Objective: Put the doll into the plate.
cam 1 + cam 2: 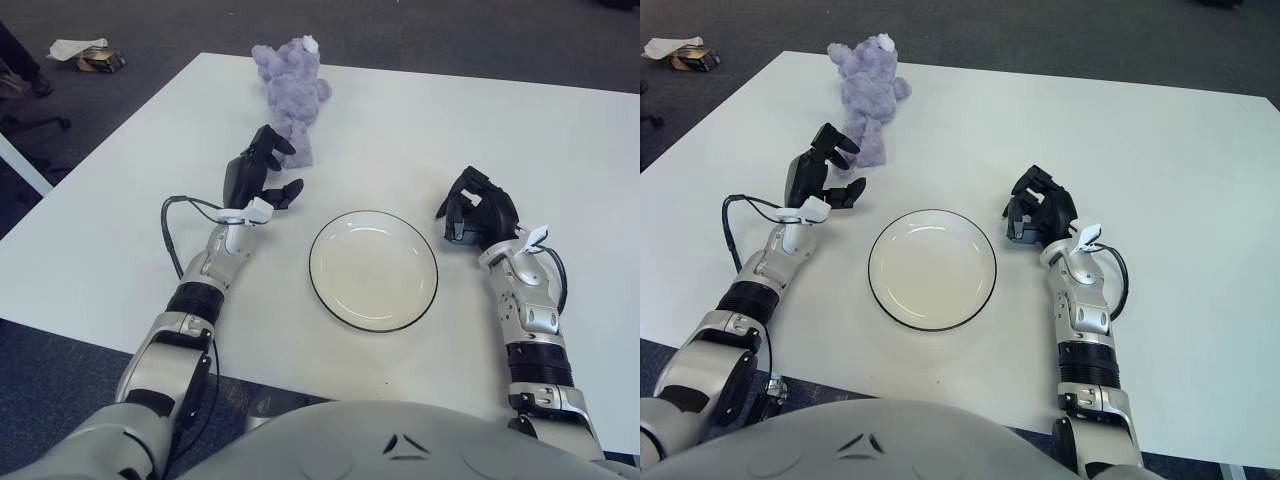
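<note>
A purple plush doll [290, 95] lies on the white table [520, 130] at the far middle-left, with a white tag on its head. A cream-white round plate [373, 269] with a dark rim sits in front of me, empty. My left hand [262, 178] is raised just in front of the doll's feet, left of the plate, fingers spread and holding nothing. To the right of the plate is my right hand [477, 215], with its fingers curled and nothing in them.
A black cable [176, 225] loops off my left forearm. Beyond the table's far left corner, some litter [88, 55] lies on the dark carpet. A table edge [25, 165] shows at the left.
</note>
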Available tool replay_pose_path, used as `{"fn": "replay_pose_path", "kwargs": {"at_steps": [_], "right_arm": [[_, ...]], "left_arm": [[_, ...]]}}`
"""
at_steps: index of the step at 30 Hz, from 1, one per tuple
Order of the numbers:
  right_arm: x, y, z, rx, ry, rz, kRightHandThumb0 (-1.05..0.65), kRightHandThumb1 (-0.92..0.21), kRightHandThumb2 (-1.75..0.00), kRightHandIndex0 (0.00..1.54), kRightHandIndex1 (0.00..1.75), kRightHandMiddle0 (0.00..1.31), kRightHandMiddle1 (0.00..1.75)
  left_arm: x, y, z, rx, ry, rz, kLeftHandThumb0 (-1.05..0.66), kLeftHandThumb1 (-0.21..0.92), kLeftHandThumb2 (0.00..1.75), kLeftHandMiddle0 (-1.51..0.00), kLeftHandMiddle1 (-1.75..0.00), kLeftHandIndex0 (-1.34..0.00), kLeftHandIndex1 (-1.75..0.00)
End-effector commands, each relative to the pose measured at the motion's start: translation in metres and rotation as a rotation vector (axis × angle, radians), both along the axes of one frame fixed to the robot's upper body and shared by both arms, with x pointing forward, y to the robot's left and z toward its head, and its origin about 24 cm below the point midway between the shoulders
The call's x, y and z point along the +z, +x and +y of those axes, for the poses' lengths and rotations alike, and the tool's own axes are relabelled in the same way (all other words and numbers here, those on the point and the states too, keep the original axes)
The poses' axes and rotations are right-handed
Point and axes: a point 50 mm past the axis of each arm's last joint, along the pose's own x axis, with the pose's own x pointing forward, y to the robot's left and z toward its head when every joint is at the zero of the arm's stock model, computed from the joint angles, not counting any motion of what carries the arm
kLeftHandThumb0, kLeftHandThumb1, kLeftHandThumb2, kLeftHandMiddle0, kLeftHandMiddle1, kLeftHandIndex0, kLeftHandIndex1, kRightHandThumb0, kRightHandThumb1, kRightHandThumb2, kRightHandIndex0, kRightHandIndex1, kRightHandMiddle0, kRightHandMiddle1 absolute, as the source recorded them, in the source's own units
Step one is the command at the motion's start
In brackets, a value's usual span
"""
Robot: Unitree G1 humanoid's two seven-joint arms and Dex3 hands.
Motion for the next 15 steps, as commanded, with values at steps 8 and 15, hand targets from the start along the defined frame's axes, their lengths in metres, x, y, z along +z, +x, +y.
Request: {"fn": "replay_pose_path", "kwargs": {"at_steps": [8,15], "right_arm": [[-0.032,-0.006,0.002,0.003,0.012,0.158,-0.01,-0.15,-1.51,0.62,1.75,0.61,1.75],[-0.034,-0.005,0.002,0.017,0.002,0.159,-0.01,-0.15,-1.51,0.62,1.75,0.61,1.75]], "left_arm": [[-0.007,0.000,0.003,0.068,0.153,-0.052,-0.01,0.73,0.71,-0.44,-1.46,-0.21,-1.75],[0.005,0.001,-0.002,0.069,0.215,-0.101,-0.01,0.88,0.50,-0.33,-1.46,-0.18,-1.75]]}}
